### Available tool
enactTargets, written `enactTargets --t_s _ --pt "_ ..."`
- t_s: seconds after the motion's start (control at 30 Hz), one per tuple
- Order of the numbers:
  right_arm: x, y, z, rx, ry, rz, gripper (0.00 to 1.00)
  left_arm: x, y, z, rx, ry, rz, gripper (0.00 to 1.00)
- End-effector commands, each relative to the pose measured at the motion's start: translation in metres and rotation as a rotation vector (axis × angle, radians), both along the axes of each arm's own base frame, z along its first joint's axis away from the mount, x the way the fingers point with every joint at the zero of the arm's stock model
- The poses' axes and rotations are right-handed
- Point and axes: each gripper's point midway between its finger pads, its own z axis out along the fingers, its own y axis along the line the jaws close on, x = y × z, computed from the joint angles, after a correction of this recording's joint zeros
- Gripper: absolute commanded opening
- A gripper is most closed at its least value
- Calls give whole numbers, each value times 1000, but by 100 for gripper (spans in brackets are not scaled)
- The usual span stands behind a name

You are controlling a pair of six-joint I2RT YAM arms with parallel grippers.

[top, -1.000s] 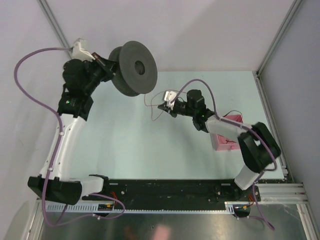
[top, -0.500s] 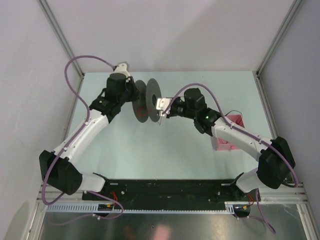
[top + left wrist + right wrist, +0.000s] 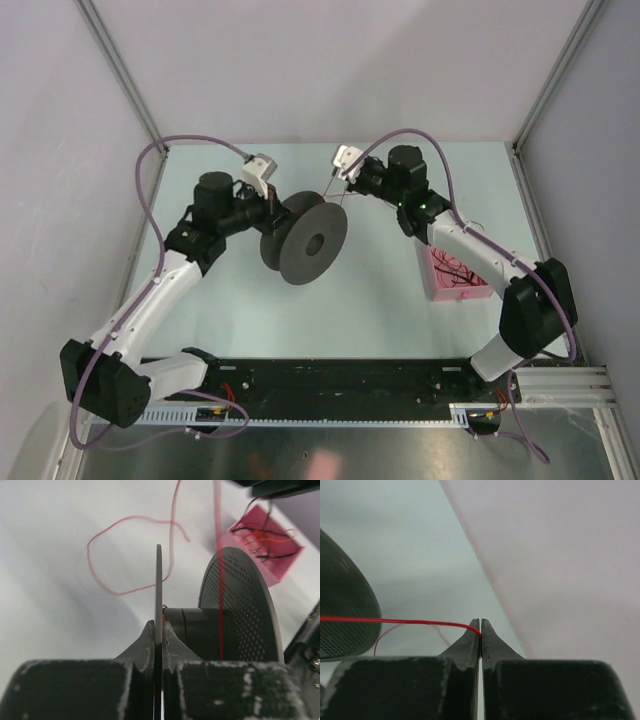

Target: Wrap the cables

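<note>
My left gripper [image 3: 272, 214] [image 3: 159, 630] is shut on the near flange of a black spool [image 3: 305, 243] [image 3: 240, 605] and holds it above the table. A thin red cable [image 3: 220, 580] runs taut from the spool's hub up to my right gripper [image 3: 350, 181] [image 3: 480, 630], which is shut on it; the cable [image 3: 395, 621] shows pinched at the fingertips. A loose red end [image 3: 130, 555] curls over the table behind the spool. More red and dark cables [image 3: 458, 270] lie in a pink box [image 3: 436, 284] [image 3: 267, 535] at the right.
Pale walls close the table at the back and both sides. A metal post [image 3: 555, 75] stands at the back right corner. The black base rail [image 3: 340, 378] runs along the near edge.
The left arm has swung the spool down and right, turning its flat face toward the camera. The right gripper has moved up and back toward the rear wall with the red cable.
</note>
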Motion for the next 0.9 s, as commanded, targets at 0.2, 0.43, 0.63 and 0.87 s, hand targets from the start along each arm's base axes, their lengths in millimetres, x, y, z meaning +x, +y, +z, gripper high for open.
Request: enactTargets --t_s 0.2,0.43,0.63,0.87 --pt "12 -24 -47 226 473 164 21 -18 -2 161 -369 -241 -170 0" --pt "-6 -3 -66 263 617 270 46 -1 20 224 -508 -315 -55 0" --pt "-13 14 -83 250 627 289 47 9 36 249 -593 -326 40 0" --pt "-18 11 -123 174 635 262 35 28 68 257 -647 -344 227 0"
